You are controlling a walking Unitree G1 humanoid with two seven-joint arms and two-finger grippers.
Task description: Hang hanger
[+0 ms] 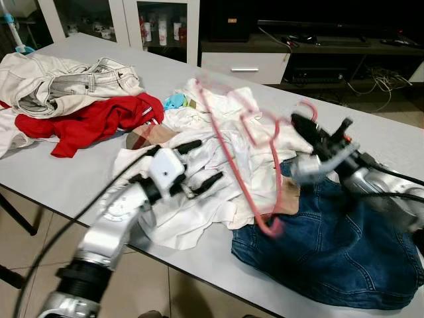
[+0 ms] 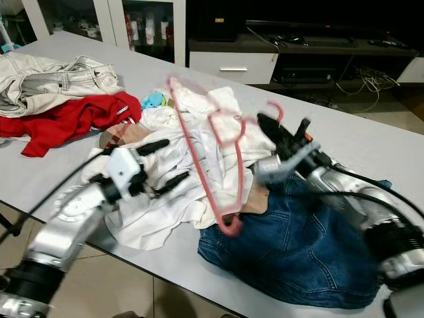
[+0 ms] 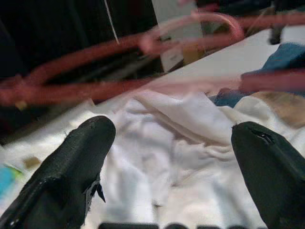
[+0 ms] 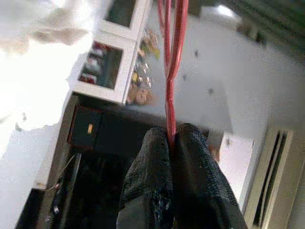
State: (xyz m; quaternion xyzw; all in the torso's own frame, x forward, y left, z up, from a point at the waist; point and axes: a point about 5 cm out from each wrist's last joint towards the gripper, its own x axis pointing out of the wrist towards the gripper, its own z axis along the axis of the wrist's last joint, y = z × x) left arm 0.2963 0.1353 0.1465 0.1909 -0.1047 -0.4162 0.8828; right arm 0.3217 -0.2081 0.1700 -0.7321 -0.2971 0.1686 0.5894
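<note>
A pink wire hanger [image 1: 232,156] is lifted and tilted over the heap of white clothes [image 1: 199,179] in the middle of the table. My right gripper [image 1: 301,126] is shut on the hanger near its hook; in the right wrist view the hanger's wire [image 4: 171,62] is pinched between the black fingertips [image 4: 152,171]. My left gripper [image 1: 197,165] stands open just above the white clothes, to the left of the hanger. In the left wrist view the blurred hanger [image 3: 119,62] runs across beyond its two spread fingers [image 3: 81,152].
Blue jeans [image 1: 331,252] lie at the table's near right. A red garment [image 1: 93,122] and beige trousers [image 1: 59,83] lie at the left. A grey table [image 1: 59,172] carries it all. White cabinets [image 1: 159,26] and a dark TV stand [image 1: 318,46] are behind.
</note>
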